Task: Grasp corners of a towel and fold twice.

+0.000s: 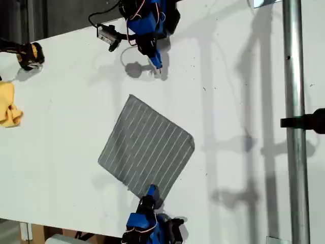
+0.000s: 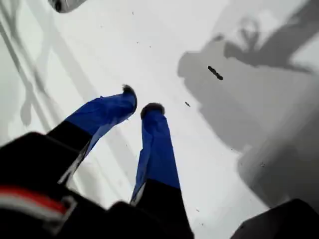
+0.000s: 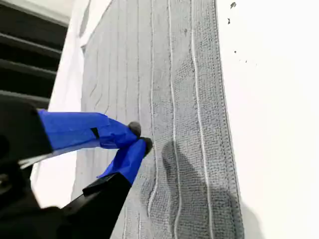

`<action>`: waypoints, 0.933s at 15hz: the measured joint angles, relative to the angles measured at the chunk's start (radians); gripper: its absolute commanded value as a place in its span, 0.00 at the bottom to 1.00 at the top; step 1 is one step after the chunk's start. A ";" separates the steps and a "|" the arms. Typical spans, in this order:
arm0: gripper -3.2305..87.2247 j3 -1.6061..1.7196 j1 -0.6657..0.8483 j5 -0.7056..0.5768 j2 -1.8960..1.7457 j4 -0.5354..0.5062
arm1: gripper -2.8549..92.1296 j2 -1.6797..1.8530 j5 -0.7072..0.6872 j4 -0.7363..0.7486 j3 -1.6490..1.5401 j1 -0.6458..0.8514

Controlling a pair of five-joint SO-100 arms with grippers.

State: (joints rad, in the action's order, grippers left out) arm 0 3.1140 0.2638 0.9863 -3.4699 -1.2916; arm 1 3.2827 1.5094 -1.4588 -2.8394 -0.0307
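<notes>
The grey white-striped towel [image 1: 147, 145] lies flat on the white table, turned like a diamond in the exterior view. Three of its corners show: the far one [image 1: 131, 96], one toward the exterior view's right [image 1: 193, 138] and one toward its left [image 1: 99, 157]. My second gripper [image 1: 150, 193] [image 3: 140, 136] sits at the near corner, shut with towel [image 3: 189, 99] fabric pinched and wrinkled at its tips. My first gripper [image 1: 158, 66] [image 2: 140, 99] hangs over bare table beyond the far corner, its blue fingers a little apart with nothing between them.
A plain yellow cloth [image 1: 8, 108] lies at the exterior view's left edge, with a black and yellow object [image 1: 28, 55] behind it. A metal pole [image 1: 294, 127] runs down the exterior view's right side. The table's near edge [image 1: 76, 229] is close behind my second arm.
</notes>
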 measured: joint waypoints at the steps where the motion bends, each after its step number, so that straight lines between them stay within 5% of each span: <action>1: 0.03 0.000 0.006 0.012 0.000 0.000 | 0.03 0.005 -0.005 0.002 0.002 0.002; 4: 0.03 0.002 0.127 0.296 0.000 0.000 | 0.03 0.006 -0.009 0.103 0.012 0.066; 14: 0.03 0.002 0.123 0.321 0.000 0.000 | 0.03 -0.615 -0.038 0.318 0.353 0.008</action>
State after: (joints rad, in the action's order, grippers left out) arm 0 3.1155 0.3866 1.3070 -3.4699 -1.2916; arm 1 2.6676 1.4711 -1.1413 -2.4866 -0.0230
